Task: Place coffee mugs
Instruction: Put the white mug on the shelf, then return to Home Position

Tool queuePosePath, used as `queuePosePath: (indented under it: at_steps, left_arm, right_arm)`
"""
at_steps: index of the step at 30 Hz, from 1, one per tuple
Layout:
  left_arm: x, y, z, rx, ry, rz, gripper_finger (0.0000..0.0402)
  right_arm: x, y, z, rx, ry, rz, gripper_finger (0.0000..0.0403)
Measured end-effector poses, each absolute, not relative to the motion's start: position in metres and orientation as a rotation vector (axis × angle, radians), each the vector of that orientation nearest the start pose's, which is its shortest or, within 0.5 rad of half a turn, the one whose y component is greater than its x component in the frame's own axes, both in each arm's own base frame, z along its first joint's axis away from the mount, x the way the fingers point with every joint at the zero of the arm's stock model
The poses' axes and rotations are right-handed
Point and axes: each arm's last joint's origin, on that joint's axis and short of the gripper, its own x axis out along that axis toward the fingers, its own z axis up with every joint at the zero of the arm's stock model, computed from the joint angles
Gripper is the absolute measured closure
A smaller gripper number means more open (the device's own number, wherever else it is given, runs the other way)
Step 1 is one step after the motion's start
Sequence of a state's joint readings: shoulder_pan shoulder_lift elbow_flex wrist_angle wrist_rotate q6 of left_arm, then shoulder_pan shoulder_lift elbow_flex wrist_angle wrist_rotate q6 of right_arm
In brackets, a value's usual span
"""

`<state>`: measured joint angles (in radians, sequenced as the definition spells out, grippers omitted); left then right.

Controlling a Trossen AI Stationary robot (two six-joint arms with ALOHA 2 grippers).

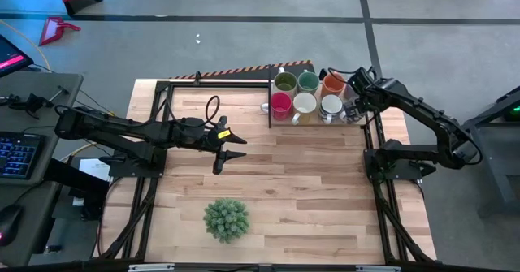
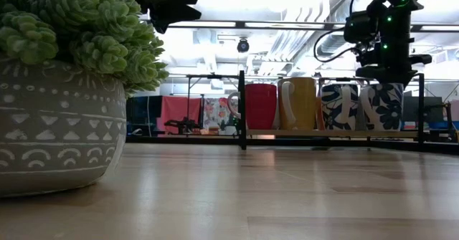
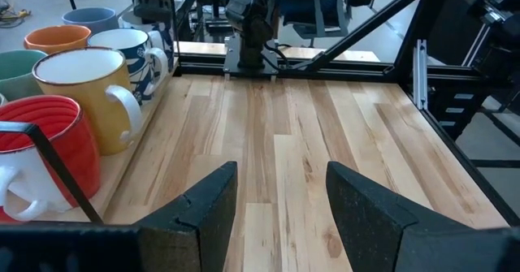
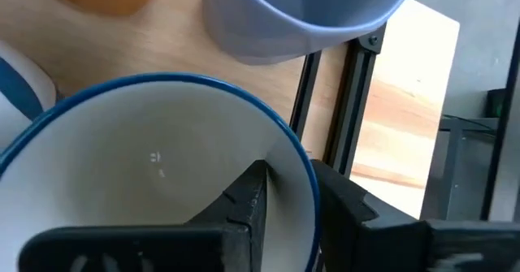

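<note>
Here the right gripper (image 4: 288, 203) straddles the rim of a blue-rimmed white mug (image 4: 154, 166) in the rack (image 1: 271, 101) at the table's far right; jaws narrow, one finger inside, one outside, possibly just off the wall. Left gripper (image 1: 237, 148) hangs mid-table, spread and empty.

Mugs (image 1: 307, 93) crowd the far rack (image 1: 270, 101); a potted plant (image 1: 225, 219) stands near; boards (image 1: 309, 183) between lie open.

The right gripper (image 1: 354, 103) hides the mug beneath it from above. The potted plant (image 2: 61, 82) is cut off at the low view's left edge.
</note>
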<state>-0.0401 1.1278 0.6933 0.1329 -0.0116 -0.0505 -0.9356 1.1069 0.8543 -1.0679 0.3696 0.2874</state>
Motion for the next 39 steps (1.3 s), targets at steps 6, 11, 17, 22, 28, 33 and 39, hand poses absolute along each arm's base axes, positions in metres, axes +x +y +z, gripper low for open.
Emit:
queuePosePath:
  at_steps: [6,11,17,22,28,33,39]
  left_arm:
    - [0.246,-0.009,0.265,-0.042,0.302,-0.020,0.0222]
    - [0.246,-0.010,0.265,-0.043,0.302,-0.020,0.0222]
    - [0.246,-0.010,0.265,-0.043,0.302,-0.020,0.0222]
    - [0.246,-0.009,0.265,-0.042,0.302,-0.020,0.0222]
    - [0.246,-0.010,0.265,-0.042,0.302,-0.021,0.0222]
    - [0.246,-0.010,0.265,-0.043,0.302,-0.021,0.0222]
    - [0.246,-0.010,0.265,-0.042,0.302,-0.020,0.0222]
  right_arm:
    - [0.098,-0.151,0.245,0.601,1.169,-1.296,0.0333]
    - [0.098,-0.151,0.246,0.600,1.166,-1.296,0.0333]
    - [0.099,-0.152,0.263,0.615,1.137,-1.284,0.0333]
    - [0.100,-0.151,0.285,0.650,1.099,-1.238,0.0333]
    - [0.100,-0.149,0.322,0.670,1.010,-1.230,0.0332]
    - [0.101,-0.143,0.355,0.721,0.886,-1.093,0.0332]
    - [0.098,-0.128,0.373,0.785,0.789,-0.904,0.0332]
